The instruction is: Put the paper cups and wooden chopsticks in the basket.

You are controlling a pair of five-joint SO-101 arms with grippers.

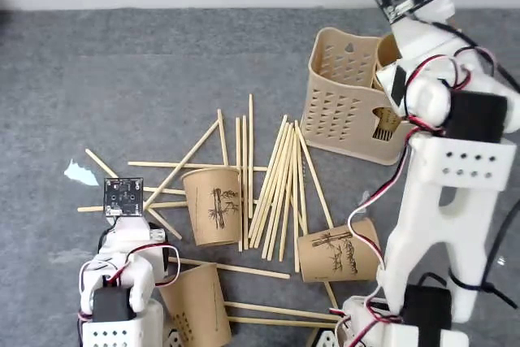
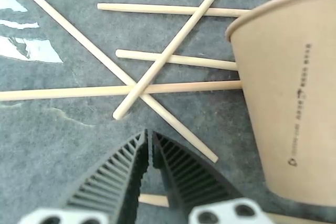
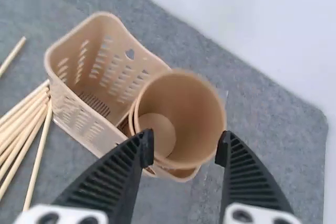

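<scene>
**Nested cup at risk of being dragged back out**

At the upper right of the high view, the basket [image 1: 349, 95] is overhung by the right arm [image 1: 455, 144]. The right gripper [image 3: 184, 141] is partly open over a paper cup [image 3: 181, 111], which sits nested in a lower cup [image 3: 174, 173] at one end of the basket. Whether the jaws touch its rim cannot be told. If they do, the cup could be tipped or lifted out on the way up, and the light basket shoved.

At the lower left, the left gripper [image 2: 150, 139] is pressed together on nothing above crossed chopsticks [image 2: 157, 64], just beside a neighbouring cup [image 2: 289, 103]. A descent with the jaws unopened would likely scatter the sticks or roll that cup. Other loose cups [image 1: 213, 205] lie on the mat [image 1: 122, 79].
</scene>
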